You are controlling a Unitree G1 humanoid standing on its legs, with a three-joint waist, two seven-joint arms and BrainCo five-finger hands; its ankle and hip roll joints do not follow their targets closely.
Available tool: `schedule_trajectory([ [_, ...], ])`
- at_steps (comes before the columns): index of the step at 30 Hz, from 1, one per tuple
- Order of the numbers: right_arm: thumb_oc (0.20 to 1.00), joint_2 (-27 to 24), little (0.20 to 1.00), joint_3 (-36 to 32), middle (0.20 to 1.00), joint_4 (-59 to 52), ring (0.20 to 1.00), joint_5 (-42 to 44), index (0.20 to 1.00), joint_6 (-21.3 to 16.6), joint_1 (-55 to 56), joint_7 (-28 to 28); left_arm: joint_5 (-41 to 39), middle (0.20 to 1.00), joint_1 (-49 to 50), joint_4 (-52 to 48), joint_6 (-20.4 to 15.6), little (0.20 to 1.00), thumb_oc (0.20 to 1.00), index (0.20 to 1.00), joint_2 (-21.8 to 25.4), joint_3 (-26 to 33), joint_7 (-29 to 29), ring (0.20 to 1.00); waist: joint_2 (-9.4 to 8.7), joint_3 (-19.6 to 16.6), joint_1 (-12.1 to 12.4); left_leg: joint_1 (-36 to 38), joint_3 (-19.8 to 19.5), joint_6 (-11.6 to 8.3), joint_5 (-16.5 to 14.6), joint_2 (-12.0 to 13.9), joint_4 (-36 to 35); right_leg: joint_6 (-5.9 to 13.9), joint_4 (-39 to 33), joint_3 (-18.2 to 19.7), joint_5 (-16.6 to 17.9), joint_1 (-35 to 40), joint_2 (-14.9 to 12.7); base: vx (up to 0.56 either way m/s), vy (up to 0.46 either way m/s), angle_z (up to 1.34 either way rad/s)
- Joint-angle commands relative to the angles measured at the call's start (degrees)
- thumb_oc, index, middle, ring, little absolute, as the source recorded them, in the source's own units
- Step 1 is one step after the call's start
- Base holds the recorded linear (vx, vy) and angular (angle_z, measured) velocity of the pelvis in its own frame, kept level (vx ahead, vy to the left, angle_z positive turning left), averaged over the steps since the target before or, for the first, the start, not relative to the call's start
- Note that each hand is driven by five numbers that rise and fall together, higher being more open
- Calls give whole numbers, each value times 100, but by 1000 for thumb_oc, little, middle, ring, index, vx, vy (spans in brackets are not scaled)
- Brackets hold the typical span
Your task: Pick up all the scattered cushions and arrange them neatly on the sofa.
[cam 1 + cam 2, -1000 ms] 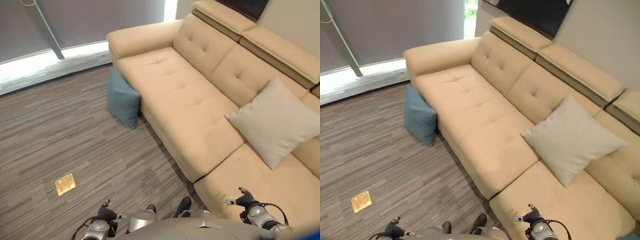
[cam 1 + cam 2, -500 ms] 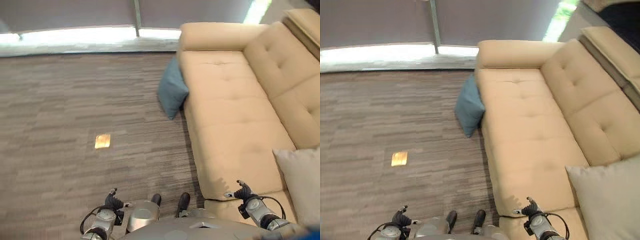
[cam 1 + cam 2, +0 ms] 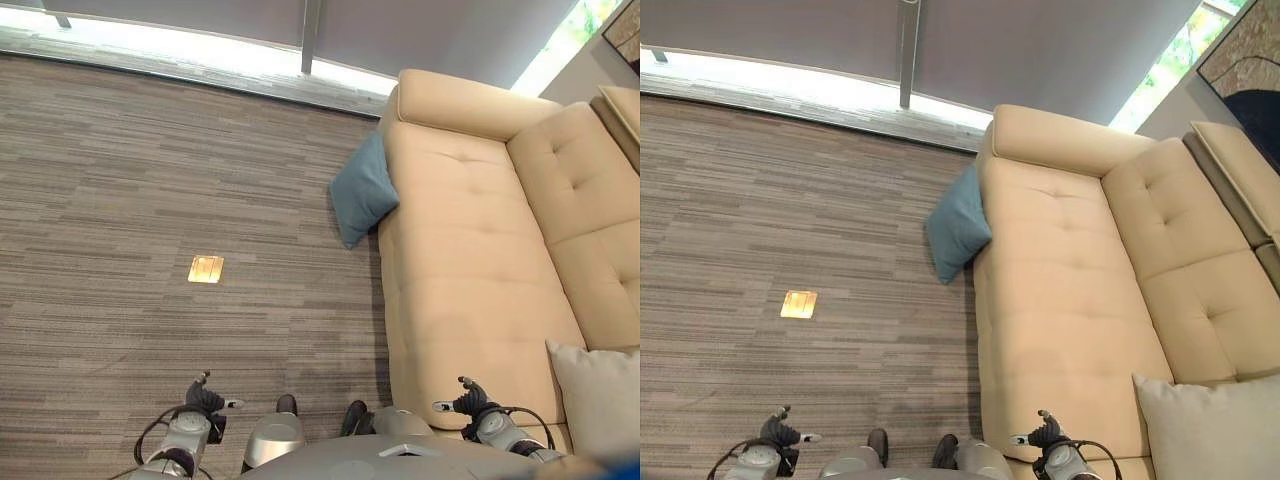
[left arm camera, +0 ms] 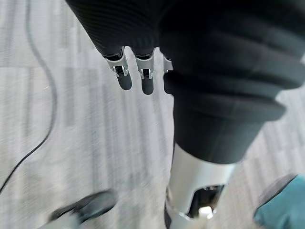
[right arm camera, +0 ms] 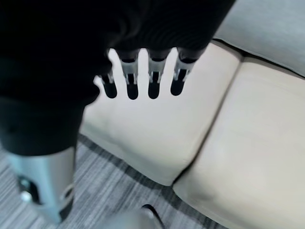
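Both robot hands (image 3: 205, 399) (image 3: 470, 399) low, fingers relaxed.

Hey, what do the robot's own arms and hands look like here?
Both arms are silver-grey metal tubes. The left hand and right hand each have a dark ribbed cover over the back and wrist, with a row of silver fingers ending in rounded dark tips.

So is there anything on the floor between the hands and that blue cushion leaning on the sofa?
Nothing visible blocks the way. The blue cushion leans against the sofa front, with bare carpet between it and the left hand. A flat brass floor plate lies off to the left.
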Motion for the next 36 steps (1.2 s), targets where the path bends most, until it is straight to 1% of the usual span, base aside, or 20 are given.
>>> schedule_trajectory([
  [1,1000,-117,1000,17,1000,-70,1000,-58,1000,19,-209,-64,-28,1000,11,13,-140,1000,1000,1000,-13,8,100,1000,54,197,22,18,-987,-275,-312,-81,-34,-176,-1391,104,395,442,474,229,58,18],
  [3,1000,-125,1000,41,1000,-56,1000,-58,1000,35,-215,-75,-12,1000,-27,61,-141,1000,1000,1000,-48,-58,112,1000,32,254,-52,171,-1170,-276,-367,-167,-111,-247,-2065,304,433,349,635,281,32,23],
  [4,1000,-149,1000,38,1000,-44,1000,-57,1000,53,-223,-85,-2,1000,-90,142,-138,1000,1000,1000,-70,-83,105,1000,-30,299,-150,250,-1396,-293,-418,-292,-114,-199,-2661,553,640,170,751,361,36,48],
  [6,1000,-179,1000,38,1000,-34,1000,-67,1000,61,-210,-88,21,1000,-134,217,-139,1000,1000,1000,-80,-90,95,1000,-62,330,-204,336,-1613,-323,-528,-376,-52,-158,-2985,554,763,205,776,333,24,69],
  [9,1000,-177,1000,-15,1000,-22,1000,-29,1000,29,-82,-79,41,1000,-102,277,-157,1000,1000,1000,-133,-83,114,1000,-103,184,-316,430,-1802,-460,-817,-415,129,-292,-3039,470,762,294,819,391,-51,110],
  [11,1000,-186,1000,4,1000,-64,1000,47,1000,-13,1,-105,53,1000,-86,178,-153,1000,1000,1000,-128,-164,85,1000,-221,145,-336,39,-1624,-864,-723,-283,1383,-409,-3311,222,688,735,809,407,-161,136],
  [13,1000,-190,1000,20,1000,-89,1000,155,1000,-17,-51,-111,-29,1000,-170,89,-144,1000,1000,1000,-101,-195,101,1000,-357,261,-233,-604,-1325,-927,-579,-219,2214,-474,-3430,195,625,956,737,103,-80,68],
  [14,1000,-196,1000,22,1000,-88,1000,202,1000,-1,-78,-122,-56,1000,-196,73,-134,1000,1000,1000,-86,-206,105,1000,-401,300,-180,-889,-1138,-872,-673,-147,2398,-484,-3481,163,586,1029,716,69,-53,17],
  [16,1000,-177,1000,49,1000,-107,1000,247,1000,-12,-98,-144,-23,1000,-196,64,-108,1000,1000,1000,-42,-248,79,1000,-519,288,-104,-1310,-885,-680,-794,-53,1892,-448,-3579,166,484,1180,703,172,-7,-7],
  [17,1000,-176,1000,51,1000,-107,1000,247,1000,-13,-96,-145,-23,1000,-193,63,-107,1000,1000,1000,-41,-248,79,1000,-525,289,-99,-1290,-880,-679,-785,-58,1865,-446,-3583,171,483,1189,699,267,70,10],
  [18,1000,-142,1000,66,1000,-100,1000,244,1000,-11,-102,-140,-7,1000,-137,91,-104,1000,1000,1000,-11,-202,70,1000,-501,269,-51,-1481,-847,-727,-345,35,1318,-448,-3641,225,393,1295,789,212,83,-1],
  [20,1000,-109,1000,93,1000,-86,1000,238,1000,-1,-118,-150,-33,1000,-46,123,-102,1000,1000,1000,49,-135,51,1000,-477,308,127,-1859,-835,-838,248,163,926,-484,-3644,280,235,1532,936,318,123,1],
  [21,1000,-93,1000,102,1000,-79,1000,226,1000,0,-118,-148,-31,1000,-13,156,-91,1000,1000,1000,54,-123,36,1000,-493,307,170,-1927,-793,-858,314,174,924,-492,-3630,300,191,1614,955,315,155,-2],
  [23,1000,-17,1000,125,1000,-59,1000,157,1000,-8,-106,-140,27,1000,96,223,-71,1000,1000,1000,51,-63,11,1000,-490,203,209,-1570,-797,-773,248,143,596,-468,-3515,351,111,1661,972,347,235,-52],
  [24,1000,58,1000,128,1000,-27,1000,67,1000,1,-104,-113,84,1000,200,300,-52,1000,1000,1000,72,9,-9,1000,-527,90,228,-1267,-825,-682,120,68,559,-357,-3016,452,65,1674,872,324,242,-100],
  [26,1000,75,1000,121,1000,-38,1000,46,1000,0,-111,-102,99,1000,212,294,-38,1000,1000,1000,88,14,-18,1000,-515,59,221,-1163,-810,-642,91,49,519,-302,-2769,467,120,1615,841,246,229,-66],
  [27,1000,104,1000,116,1000,-69,1000,-6,1000,15,-139,-64,99,1000,220,256,-23,1000,1000,1000,135,37,-13,1000,-437,90,173,-884,-752,-522,3,56,459,-126,-1918,471,420,1334,700,238,272,-11],
  [30,1000,113,1000,137,1000,-172,1000,-62,1000,-2,-214,-63,125,1000,190,210,-46,1000,1000,1000,174,-18,14,1000,-146,160,27,-441,-712,-395,-120,125,281,-69,-996,269,628,754,526,205,257,-18],
  [33,1000,67,1000,172,1000,-191,1000,-111,1000,13,-229,-69,118,1000,165,181,-48,1000,1000,1000,124,-72,9,1000,-43,168,-72,-143,-711,-389,-222,70,94,-218,-1647,-79,486,567,412,206,124,-29],
  [36,1000,13,1000,159,1000,-196,1000,-178,1000,66,-274,-67,90,1000,110,228,-52,1000,1000,1000,78,-69,21,1000,1,261,-93,38,-610,-429,-398,32,161,-157,-2497,-587,666,443,267,194,45,-11],
])
